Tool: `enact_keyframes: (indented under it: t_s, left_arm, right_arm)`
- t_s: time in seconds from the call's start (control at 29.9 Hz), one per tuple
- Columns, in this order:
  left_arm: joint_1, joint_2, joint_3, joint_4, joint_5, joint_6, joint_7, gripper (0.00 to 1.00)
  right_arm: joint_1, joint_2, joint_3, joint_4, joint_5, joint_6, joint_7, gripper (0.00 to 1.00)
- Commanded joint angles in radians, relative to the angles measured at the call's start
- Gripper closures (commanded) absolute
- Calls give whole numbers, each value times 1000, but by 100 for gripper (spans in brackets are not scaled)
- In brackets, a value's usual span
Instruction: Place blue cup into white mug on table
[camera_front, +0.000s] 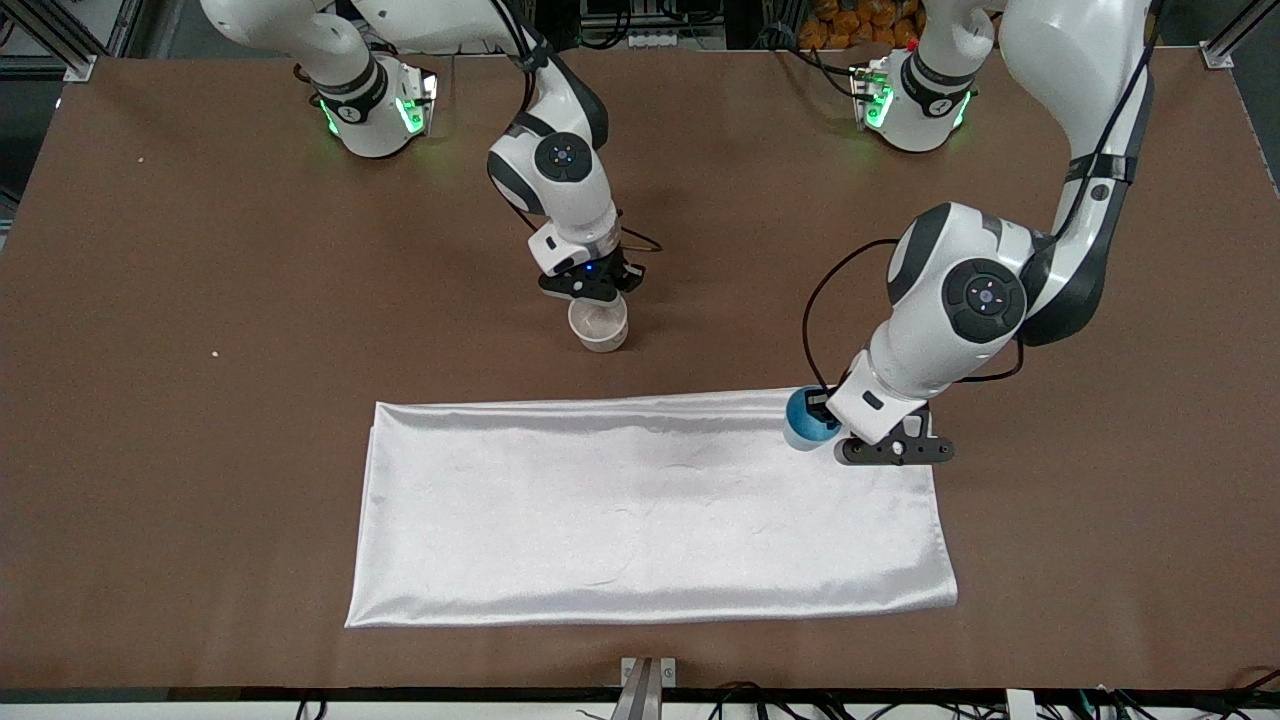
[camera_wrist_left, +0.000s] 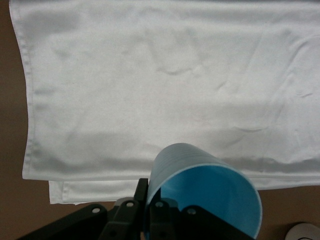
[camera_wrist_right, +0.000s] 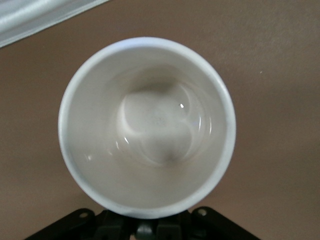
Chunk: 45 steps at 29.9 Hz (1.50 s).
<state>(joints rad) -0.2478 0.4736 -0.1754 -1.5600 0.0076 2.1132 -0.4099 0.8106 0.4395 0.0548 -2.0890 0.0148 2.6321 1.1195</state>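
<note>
The blue cup (camera_front: 806, 420) is pinched by its wall in my left gripper (camera_front: 828, 428), over the corner of the white cloth at the left arm's end. In the left wrist view the cup (camera_wrist_left: 200, 175) shows its open mouth, with my left gripper (camera_wrist_left: 150, 202) shut on its rim. The white mug (camera_front: 598, 325) is on or just above the brown table (camera_front: 200, 350), farther from the front camera than the cloth. My right gripper (camera_front: 596, 298) is opening at the mug's rim. The right wrist view looks into the empty mug (camera_wrist_right: 150, 125), with my right gripper (camera_wrist_right: 145, 225) at its rim; the handle is hidden.
A white satin cloth (camera_front: 650, 510) lies flat on the table, nearer to the front camera than the mug. It also shows in the left wrist view (camera_wrist_left: 150, 75) and at a corner of the right wrist view (camera_wrist_right: 30, 15). Brown table surrounds it.
</note>
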Motion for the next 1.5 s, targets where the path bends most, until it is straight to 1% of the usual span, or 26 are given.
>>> enact_keyframes:
  t_s: [0.0,0.17,0.33,0.4,0.47,0.6,0.8,1.0,1.1,1.27,1.47]
  left_arm:
    - [-4,-6,-1,1,25,-12,-27,100]
    - [-10,-6,-1,1,25,-12,-33,100]
    - [-10,-6,-1,-3,25,-12,-35,100]
    - [-13,-4,-1,-3,25,-12,-37,100]
    - [-16,-4,-3,-3,25,-12,-50,100]
    - [-48,-4,-3,-3,25,-12,-81,100]
    - [-113,-6,-4,3,26,-12,-199,100]
    - [-217,2,-3,11,25,-12,-332,100]
    - [-263,17,-3,12,23,-12,-406,100]
    - [-335,33,-3,12,23,-2,-518,100]
    - [-392,49,-3,21,22,7,-576,100]
  right_arm:
    - [-4,-7,-4,73,-15,-116,37,0]
    - [-7,-33,-6,174,-16,-318,82,0]
    - [-21,-56,-36,303,-16,-536,68,0]
    - [-42,-56,-49,352,-16,-596,60,0]
    - [-77,-56,-49,385,-16,-627,11,0]
    - [-177,-54,-49,408,-13,-636,-154,0]
    - [-336,-41,-49,445,-13,-633,-394,0]
    - [-487,-34,-49,448,-13,-633,-625,0]
    - [-547,-31,-49,448,-16,-633,-707,0]
    - [-668,5,-49,449,-16,-626,-858,0]
    - [-761,51,-49,451,-18,-607,-908,0]
